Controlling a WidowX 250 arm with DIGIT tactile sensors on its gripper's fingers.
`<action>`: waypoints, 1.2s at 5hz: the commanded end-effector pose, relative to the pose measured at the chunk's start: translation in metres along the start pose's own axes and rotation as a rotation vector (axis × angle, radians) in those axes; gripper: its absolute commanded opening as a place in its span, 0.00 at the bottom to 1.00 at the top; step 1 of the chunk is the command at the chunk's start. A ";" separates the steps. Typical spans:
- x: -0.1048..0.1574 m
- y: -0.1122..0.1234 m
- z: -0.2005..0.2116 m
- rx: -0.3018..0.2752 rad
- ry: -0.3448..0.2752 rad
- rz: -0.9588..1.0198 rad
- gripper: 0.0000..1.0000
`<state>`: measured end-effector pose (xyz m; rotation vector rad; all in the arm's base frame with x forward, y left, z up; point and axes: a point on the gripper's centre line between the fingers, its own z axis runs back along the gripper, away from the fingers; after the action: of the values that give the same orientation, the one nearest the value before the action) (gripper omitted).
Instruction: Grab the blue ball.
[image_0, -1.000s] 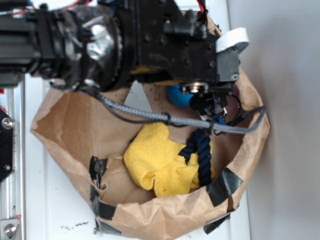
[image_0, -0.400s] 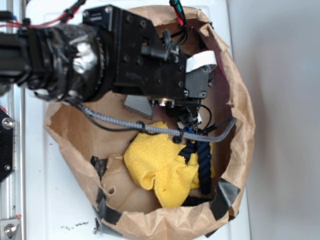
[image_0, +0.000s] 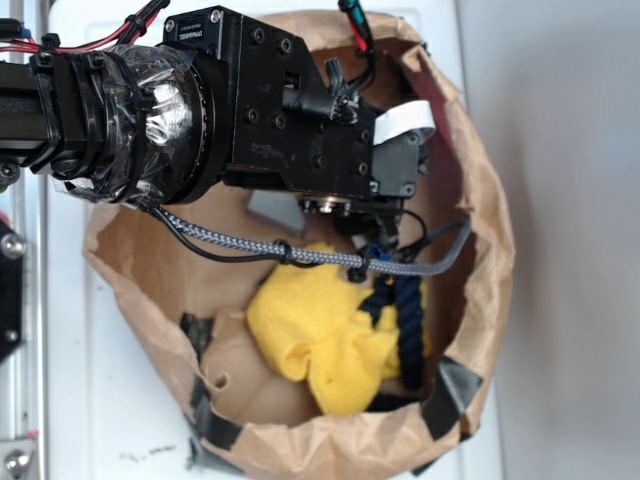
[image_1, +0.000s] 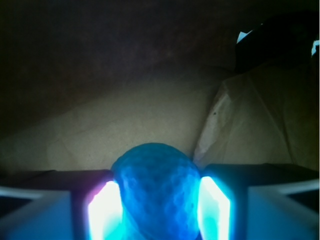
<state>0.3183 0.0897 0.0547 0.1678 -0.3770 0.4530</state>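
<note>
Between the two glowing pads (image_1: 212, 205) of the gripper (image_1: 159, 207) sits the blue ball (image_1: 156, 187), both faces pressed to its sides, deep inside the paper bag (image_0: 480, 270). Below the gripper in the exterior view lie a yellow cloth (image_0: 315, 335) and navy rope (image_0: 408, 325). Judged risk: the round ball squirts free on lifting, or the cable (image_0: 300, 255) snags the bag's rim.

The arm's black body hides the blue ball (image_1: 156, 192) from the exterior camera; in the wrist view its underside runs off the bottom edge.
</note>
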 end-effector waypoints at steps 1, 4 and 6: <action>0.016 0.009 0.017 -0.013 -0.033 0.030 0.00; 0.006 0.011 0.127 -0.242 0.119 -0.060 0.00; -0.007 0.005 0.176 -0.233 0.146 -0.122 0.00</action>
<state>0.2517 0.0390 0.1925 -0.0750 -0.2053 0.2975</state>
